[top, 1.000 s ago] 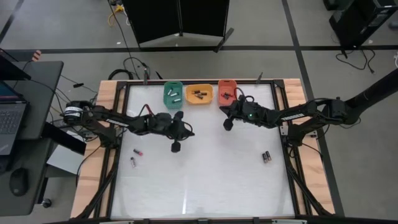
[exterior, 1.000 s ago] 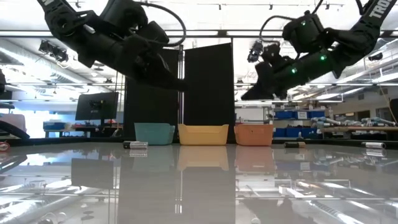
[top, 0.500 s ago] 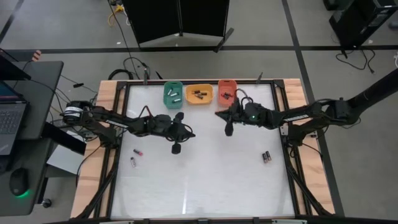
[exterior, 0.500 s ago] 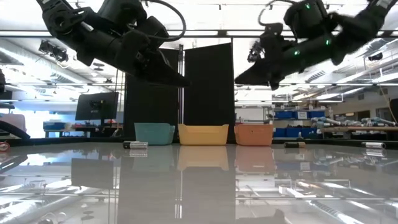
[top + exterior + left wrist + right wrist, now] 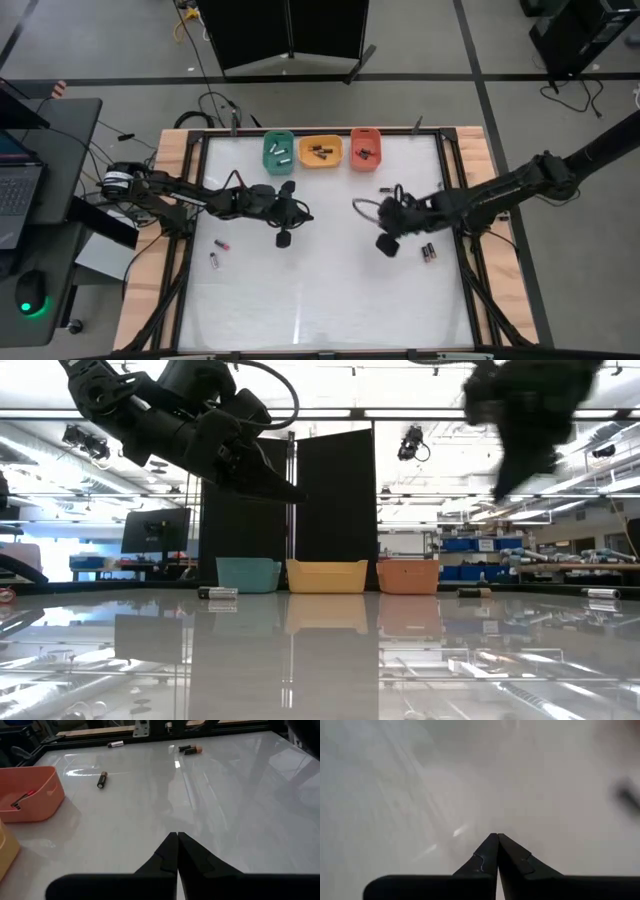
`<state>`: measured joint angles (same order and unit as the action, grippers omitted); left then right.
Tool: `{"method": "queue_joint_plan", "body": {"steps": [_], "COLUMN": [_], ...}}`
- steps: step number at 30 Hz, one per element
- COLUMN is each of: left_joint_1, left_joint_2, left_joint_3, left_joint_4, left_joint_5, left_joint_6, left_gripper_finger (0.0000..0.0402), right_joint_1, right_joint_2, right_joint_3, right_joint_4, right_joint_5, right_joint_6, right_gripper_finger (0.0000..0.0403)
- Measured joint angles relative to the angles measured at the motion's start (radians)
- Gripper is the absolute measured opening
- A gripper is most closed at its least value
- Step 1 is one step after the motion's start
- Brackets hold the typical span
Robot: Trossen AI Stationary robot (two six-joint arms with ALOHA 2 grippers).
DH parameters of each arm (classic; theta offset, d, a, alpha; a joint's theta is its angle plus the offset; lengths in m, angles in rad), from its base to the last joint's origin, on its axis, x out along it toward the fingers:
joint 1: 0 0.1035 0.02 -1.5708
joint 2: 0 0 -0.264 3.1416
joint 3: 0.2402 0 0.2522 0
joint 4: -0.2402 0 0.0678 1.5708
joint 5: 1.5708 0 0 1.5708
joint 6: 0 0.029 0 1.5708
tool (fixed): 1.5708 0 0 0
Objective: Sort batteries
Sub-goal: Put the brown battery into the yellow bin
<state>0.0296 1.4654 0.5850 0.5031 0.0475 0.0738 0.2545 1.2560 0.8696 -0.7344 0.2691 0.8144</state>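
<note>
Loose batteries lie flat on the white table: a pink-banded one (image 5: pixel 221 243) and a silver-white one (image 5: pixel 213 260) at the left, a pair (image 5: pixel 428 252) at the right, and one (image 5: pixel 385 189) near the red tray. More batteries lie in the green tray (image 5: pixel 278 152), the orange tray (image 5: pixel 320 152) and the red tray (image 5: pixel 366 150) at the far edge. My left gripper (image 5: pixel 307 214) hangs shut and empty above the table's middle; its wrist view (image 5: pixel 177 837) shows the fingers closed. My right gripper (image 5: pixel 385 224) is shut and empty (image 5: pixel 497 837) above the table, left of the battery pair.
The three trays stand side by side at the far edge; they also show in the low view (image 5: pixel 326 575). A metal frame (image 5: pixel 460 200) borders the table. The wide white surface toward the near edge holds nothing but its shine.
My right gripper has swung away from the red tray, toward the table's near edge and right, and now hangs beside the battery pair. Its motion is fast and blurred. My left gripper has kept still.
</note>
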Motion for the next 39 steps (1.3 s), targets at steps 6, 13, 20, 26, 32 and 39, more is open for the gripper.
{"method": "queue_joint_plan", "body": {"steps": [6, 13, 20, 26, 32, 39], "left_joint_1": [0.000, 0.000, 0.000, 0.000, 0.000, 0.000], "left_joint_2": [0.000, 0.000, 0.000, 0.000, 0.000, 0.000], "left_joint_3": [0.000, 0.000, 0.000, 0.000, 0.000, 0.000], "left_joint_4": [-0.005, -0.009, -0.010, -0.011, -0.015, -0.016], "left_joint_5": [0.000, 0.000, 0.000, 0.000, 0.001, 0.001], "left_joint_6": [0.000, 0.000, -0.001, -0.004, -0.007, -0.008], "left_gripper_finger": [0.0012, 0.0012, 0.0012, 0.0012, 0.0012, 0.0012], "right_joint_1": [0.150, 0.217, 0.221, 0.221, 0.220, 0.220], "right_joint_2": [0.030, 0.103, 0.186, 0.218, 0.205, 0.192], "right_joint_3": [-0.001, -0.001, -0.001, -0.010, -0.106, -0.172], "right_joint_4": [-0.211, -0.307, -0.356, -0.373, -0.327, -0.162], "right_joint_5": [-0.109, -0.250, -0.288, -0.292, -0.344, -0.346], "right_joint_6": [0.405, 0.602, 0.625, 0.636, 0.674, 0.687], "right_gripper_finger": [0.0023, 0.0071, 0.0136, 0.0145, 0.0142, 0.0140]}}
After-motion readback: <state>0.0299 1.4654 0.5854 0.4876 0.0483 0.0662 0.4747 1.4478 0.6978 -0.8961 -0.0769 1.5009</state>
